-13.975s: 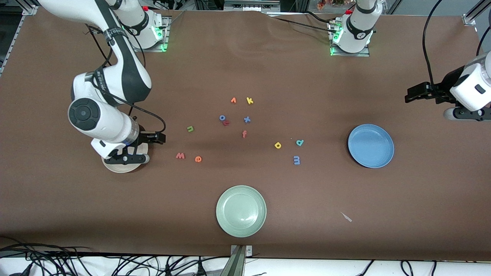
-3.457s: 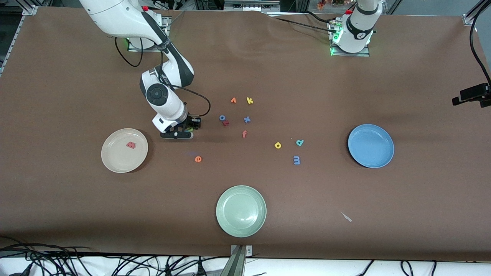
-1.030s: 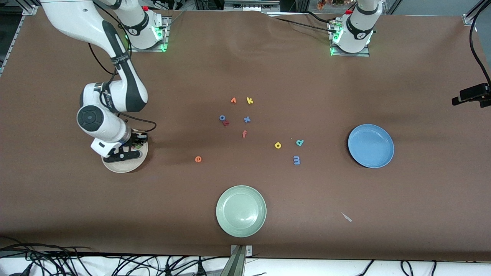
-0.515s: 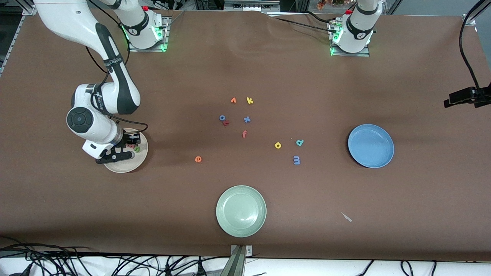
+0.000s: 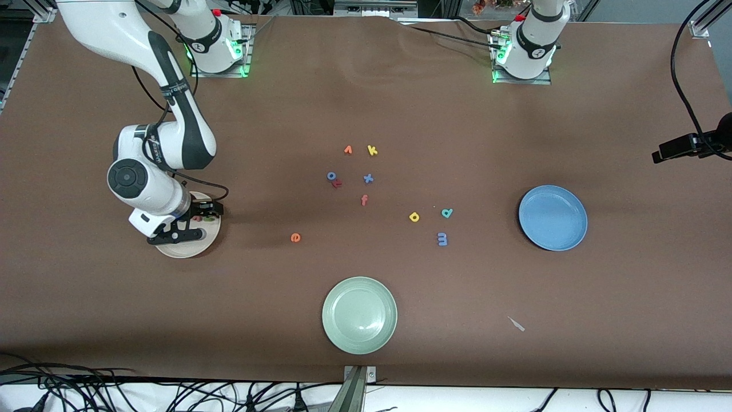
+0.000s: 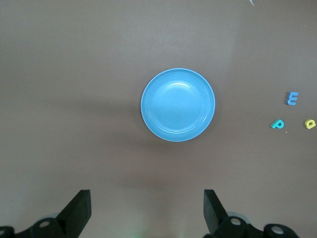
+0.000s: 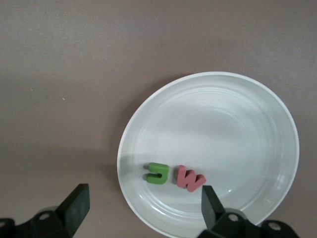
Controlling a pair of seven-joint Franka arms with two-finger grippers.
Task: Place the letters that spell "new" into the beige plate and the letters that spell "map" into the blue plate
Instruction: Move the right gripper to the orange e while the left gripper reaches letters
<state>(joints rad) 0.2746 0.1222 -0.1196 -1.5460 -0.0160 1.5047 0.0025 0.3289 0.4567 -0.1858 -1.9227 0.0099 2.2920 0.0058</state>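
Hovering my right gripper (image 7: 141, 208) over the beige plate (image 7: 257, 124), jaws released; left gripper (image 6: 146, 210) waits open. Orange e (image 5: 295, 237) next—light, squashy foam; pinch its 2 outer edges.

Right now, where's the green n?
The green n lies in the beige plate at the right arm's end of the table, beside the pinkish-red w, under the open right tool.

A round beige plate (image 7: 237, 114) is seen from above on a brown table (image 7: 74, 59). A green n (image 7: 157, 173) and a pinkish-red w (image 7: 189, 179) lie side by side in it, between two spread black fingertips (image 7: 77, 204).
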